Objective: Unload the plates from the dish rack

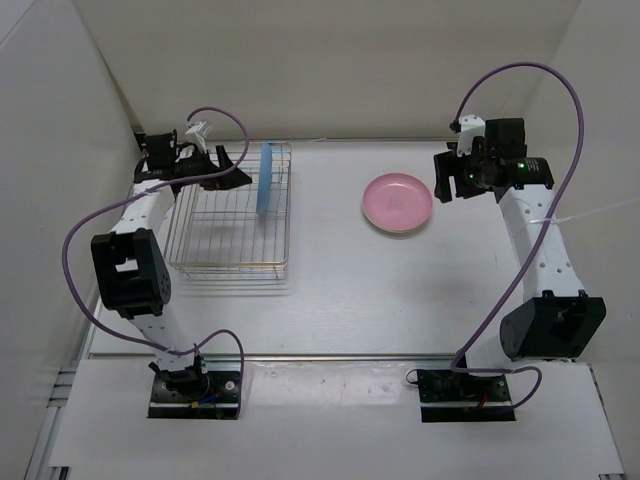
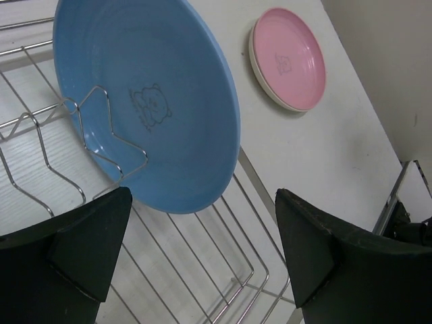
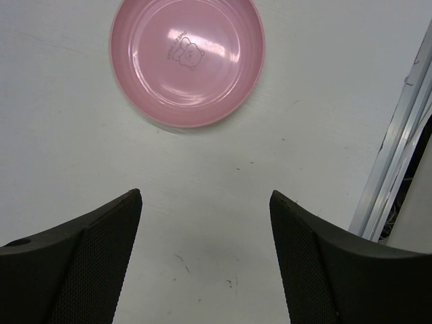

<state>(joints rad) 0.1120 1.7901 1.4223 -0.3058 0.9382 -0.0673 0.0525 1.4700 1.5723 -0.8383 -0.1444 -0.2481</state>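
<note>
Saw left gripper (image 1: pixel 230 168) gaping over far-left end of dish rack (image 1: pixel 228 262); found light blue plate (image 1: pixel 265 177) standing on edge among its far dividers, pink plate (image 1: pixel 397 202) flat on table (image 1: pixel 340 280) further right; saw right gripper (image 3: pixel 206 202) agape just beside it.

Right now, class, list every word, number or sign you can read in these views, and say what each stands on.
No text reads clearly.
Light blue round plate standing in the silver wire dish rack: outlined bear drawing at its centre, any lettering too faint to read.
Pink round plate on the white table: bear drawing with tiny writing above, too small to read.
</note>
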